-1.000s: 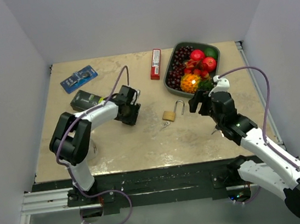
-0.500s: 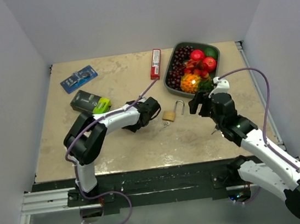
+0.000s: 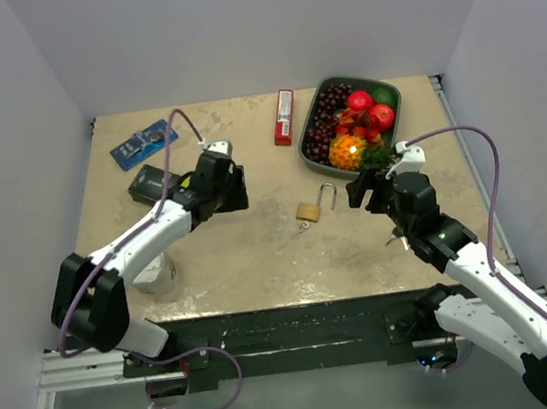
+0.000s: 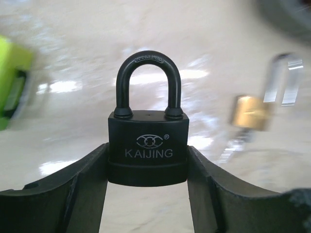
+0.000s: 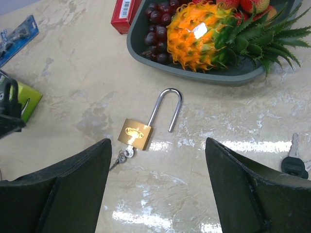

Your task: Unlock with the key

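Left end effector (image 4: 148,154): closed partway on the body of a black padlock (image 4: 147,145), which sits upright between the fingers with its shackle seated and locked. It appears to be held clear of the surface (image 3: 261,262). Half a second ago this arm reached close in on the left of the brass padlock (image 3: 307,211). It has now drawn back, well to the left of that padlock. Right end effector (image 5: 158,145): fully spread and empty, hovering just right of the brass padlock and essentially unmoved. The brass padlock lies flat, shackle sprung, with small keys (image 5: 121,156) at its base. A black-headed key (image 5: 293,162) lies to its right. Assessment: the lock is secured for presentation, and the key is not yet collected, so the right arm's pickup comes next.
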You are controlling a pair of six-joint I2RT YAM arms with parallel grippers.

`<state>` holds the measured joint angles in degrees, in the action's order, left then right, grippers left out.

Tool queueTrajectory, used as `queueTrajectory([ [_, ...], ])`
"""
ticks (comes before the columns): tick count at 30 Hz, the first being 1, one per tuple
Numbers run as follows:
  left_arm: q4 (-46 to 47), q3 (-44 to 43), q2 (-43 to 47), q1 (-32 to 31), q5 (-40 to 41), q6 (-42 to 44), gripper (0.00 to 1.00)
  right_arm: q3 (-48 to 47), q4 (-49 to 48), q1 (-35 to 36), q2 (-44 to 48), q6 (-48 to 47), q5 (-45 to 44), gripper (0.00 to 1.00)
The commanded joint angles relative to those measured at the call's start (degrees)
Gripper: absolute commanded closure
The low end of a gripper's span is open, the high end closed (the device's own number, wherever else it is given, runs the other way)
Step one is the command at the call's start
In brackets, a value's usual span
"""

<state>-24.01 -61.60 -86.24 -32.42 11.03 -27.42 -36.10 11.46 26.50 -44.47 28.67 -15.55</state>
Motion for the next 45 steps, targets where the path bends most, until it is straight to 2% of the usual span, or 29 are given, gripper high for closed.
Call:
queueTrajectory([
  [1, 26.14, 4.46, 5.72, 2.01, -22.51, -17.27, 0.92, -0.73, -0.04, -0.31, 0.08, 0.78, -1.24, 0.2],
  [3, 32.68, 8.59, 6.25, 3.76, -30.4, -22.13, 0.93, -0.73, -0.12, -0.31, 0.0, 0.95, -1.5, 0.2],
  [9, 48.51, 13.35, 7.92, 4.74, -39.75, -34.52, 0.93, -0.55, 0.66, -0.31, 0.7, 1.04, -2.03, 0.2],
  [15, 58.81, 15.64, 8.89, 5.0, -43.9, -40.17, 0.94, -0.55, 0.93, -0.22, 0.61, 0.87, -2.47, 0.2],
  [21, 39.87, 10.81, 9.95, 6.23, -38.63, -27.54, 0.93, -3.35, 4.96, -0.31, -2.89, -1.07, -6.15, 0.19],
  [23, 36.33, 9.93, 9.86, 7.8, -37.66, -25.06, 0.93, -4.5, 7.42, -0.31, -5.27, -1.6, -7.29, 0.2],
  [27, 26.06, 8.87, 9.33, 8.96, -27.06, -15.32, 0.92, -6.09, 9.36, -0.22, -11.5, -1.25, -7.83, 0.21],
  [32, 28.31, 14.84, 9.07, 9.13, -19.91, -14.06, 0.92, -6.09, 10.33, -0.4, -17.22, 1.39, -8.09, 0.22],
  [35, 30.6, 17.74, 7.32, 9.22, -16.83, -14.15, 0.92, -6.35, 11.21, -0.92, -19.69, 2.01, -10.37, 0.2],
  [37, 31.39, 18.53, 4.78, 9.4, -16.04, -13.89, 0.92, -6.53, 11.47, -2.76, -21.27, 1.83, -10.73, 0.17],
  [42, 33.5, 19.33, 0.72, 9.49, -15.87, -13.54, 0.91, -6.53, 11.12, -11.1, -27.94, 1.31, -6.87, 0.17],
  [45, 33.59, 19.42, -0.86, 9.49, -13.94, -13.1, 0.89, -6.53, 11.47, -13.48, -31.2, 1.39, -6.16, 0.18],
])
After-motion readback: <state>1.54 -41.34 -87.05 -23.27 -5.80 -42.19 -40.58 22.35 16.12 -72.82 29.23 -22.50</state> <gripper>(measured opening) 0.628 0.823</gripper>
